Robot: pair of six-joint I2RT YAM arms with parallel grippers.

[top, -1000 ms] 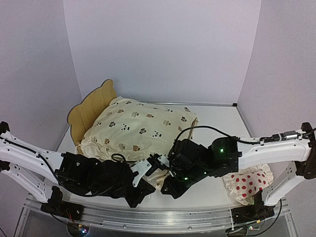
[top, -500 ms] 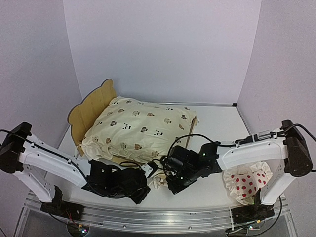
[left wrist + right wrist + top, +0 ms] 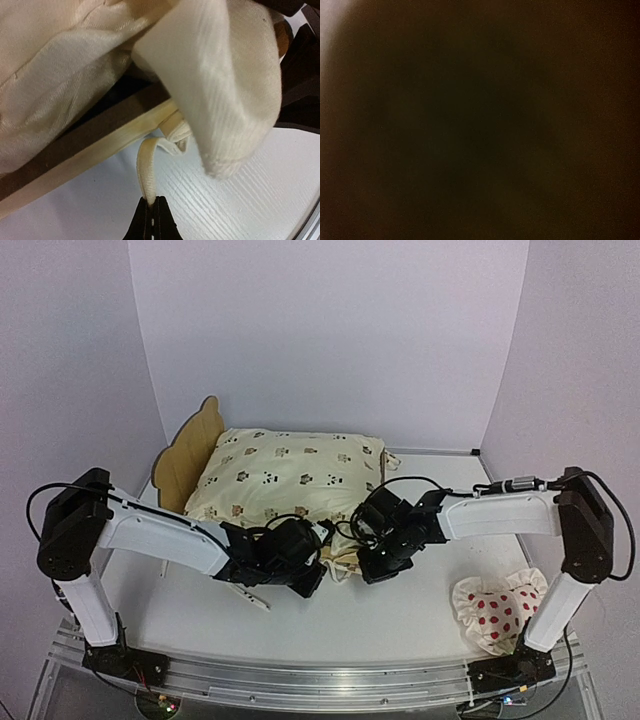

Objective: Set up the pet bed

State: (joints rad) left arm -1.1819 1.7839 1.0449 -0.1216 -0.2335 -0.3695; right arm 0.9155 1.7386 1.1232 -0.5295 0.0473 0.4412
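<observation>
The pet bed (image 3: 188,448) stands at the back left, its scalloped plywood headboard upright. A cream cover with small animal prints (image 3: 295,475) lies over the frame. Below its front corner my left gripper (image 3: 316,576) is shut on a cream strap (image 3: 146,172) hanging from the cover. In the left wrist view the gripper (image 3: 152,201) pinches the strap's end just above the white table, beside the bed's light wooden rail (image 3: 95,150). My right gripper (image 3: 370,560) is pressed against the cover's front edge. The right wrist view is dark and shows nothing.
A white pillow with red dots (image 3: 500,605) lies at the front right, beside the right arm's base. Lilac walls close in the table at the back and both sides. A metal rail (image 3: 300,680) runs along the near edge.
Both arms have reached away from the near edge toward the bed. The bed and its cover have shifted toward the back wall, the headboard swinging rearward.
</observation>
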